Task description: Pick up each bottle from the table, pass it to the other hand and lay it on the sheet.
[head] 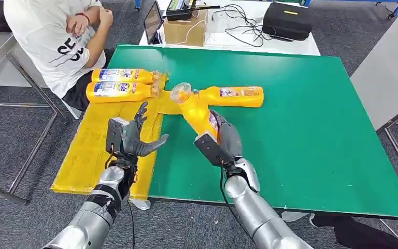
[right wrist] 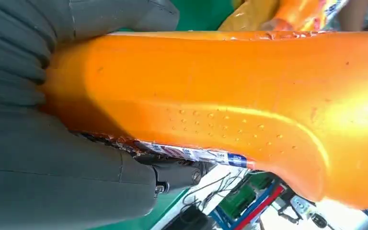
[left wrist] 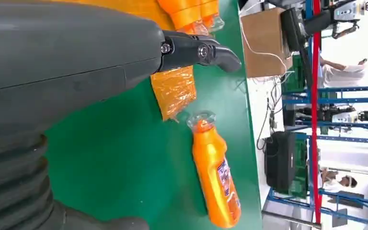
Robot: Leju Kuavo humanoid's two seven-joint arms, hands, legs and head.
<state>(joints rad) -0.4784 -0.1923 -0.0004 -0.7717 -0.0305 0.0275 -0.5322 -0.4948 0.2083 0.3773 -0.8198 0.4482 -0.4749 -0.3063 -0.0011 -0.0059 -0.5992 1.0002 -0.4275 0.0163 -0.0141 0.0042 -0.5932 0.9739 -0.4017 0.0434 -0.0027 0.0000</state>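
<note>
The right hand [head: 223, 141] is gripping an orange bottle [head: 196, 110], tilting it above the green table [head: 300, 129], just beside the yellow sheet [head: 90, 150]. The left hand [head: 132, 137] is hovering spread-fingered over that sheet, holding nothing.

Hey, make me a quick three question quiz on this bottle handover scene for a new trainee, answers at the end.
1. True or false: the right robot hand holds a bottle.
2. How many bottles already lie on the yellow sheet? A one, B two, C three.
3. Fill in: the left robot hand is ____, holding nothing.

Key: 1 true. 2 B, the two bottles at the sheet's far end. 3 open.
</note>
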